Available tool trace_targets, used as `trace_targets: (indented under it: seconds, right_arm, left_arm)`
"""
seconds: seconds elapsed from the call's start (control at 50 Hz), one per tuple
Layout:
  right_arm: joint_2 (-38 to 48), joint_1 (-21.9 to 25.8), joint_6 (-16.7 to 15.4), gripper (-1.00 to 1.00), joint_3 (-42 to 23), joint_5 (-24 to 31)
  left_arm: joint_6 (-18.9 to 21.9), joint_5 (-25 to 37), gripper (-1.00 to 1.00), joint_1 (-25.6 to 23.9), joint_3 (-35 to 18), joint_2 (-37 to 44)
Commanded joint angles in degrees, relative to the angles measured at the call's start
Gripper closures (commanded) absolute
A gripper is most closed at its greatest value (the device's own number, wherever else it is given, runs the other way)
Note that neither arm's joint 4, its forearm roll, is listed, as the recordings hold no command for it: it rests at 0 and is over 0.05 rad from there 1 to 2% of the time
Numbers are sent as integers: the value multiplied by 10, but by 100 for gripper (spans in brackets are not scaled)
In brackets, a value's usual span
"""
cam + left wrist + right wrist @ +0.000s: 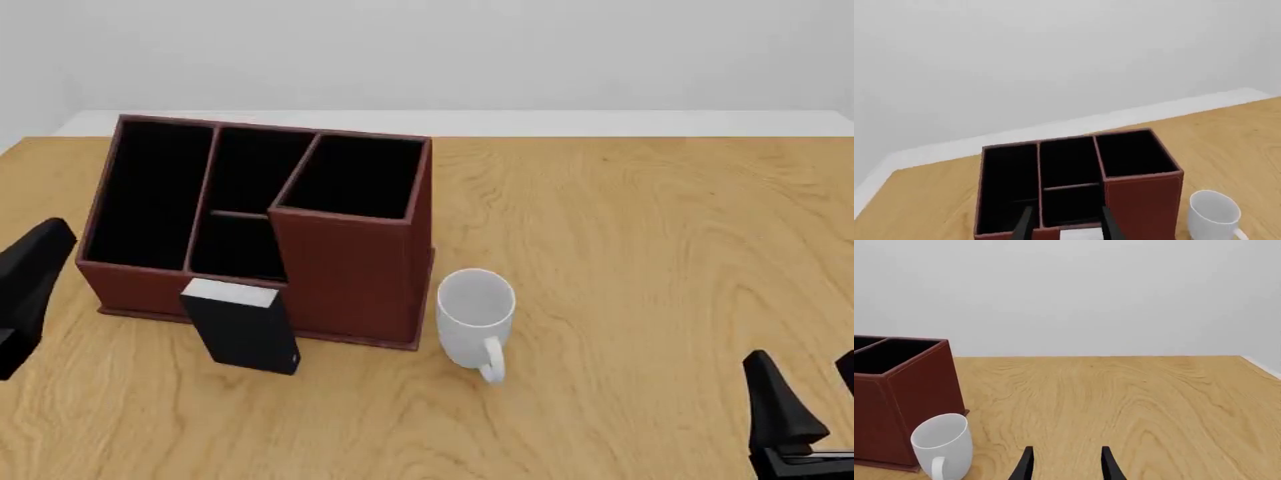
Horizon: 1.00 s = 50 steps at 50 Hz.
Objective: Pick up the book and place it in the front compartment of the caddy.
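Standing upright against the near wall of the large dark reddish-brown rectangular caddy (354, 275), the small thick black book (244, 326) shows you its white-grey page edge on top. It leans or rests at the low front section of the caddy, just left of the tall right-hand compartment; whether it touches the wall you cannot tell from the front view.

To the right of the caddy, the white ceramic mug (475, 316) stands close beside the tall compartment, handle toward you. Beyond the mug, the light wooden tabletop (641, 260) runs bare to the far white edge and to your right.

In the left wrist view, your left gripper (1064, 225) has its two dark fingers apart, and a white-grey strip, the book's page edge, sits between the fingertips at the lower border; contact with the book cannot be judged. The caddy's black-lined compartments lie directly ahead of it.

Your right gripper (1064, 463) sits low at the near right of the table, fingers parted with nothing but wood grain between them, well apart from the mug and the caddy.
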Motion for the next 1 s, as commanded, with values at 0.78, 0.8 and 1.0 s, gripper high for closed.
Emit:
trace_targets:
  seconds: [0.78, 0.8, 1.0]
  right_arm:
    - [-1, 5, -7, -100, 5, -4]
    - [-1, 5, -8, -100, 5, -5]
    - [-1, 5, -8, -100, 4, -4]
  left_arm:
    - [313, 556, -100, -185, -452, 332]
    - [353, 556, -100, -183, -440, 324]
    - [459, 556, -100, -147, -411, 342]
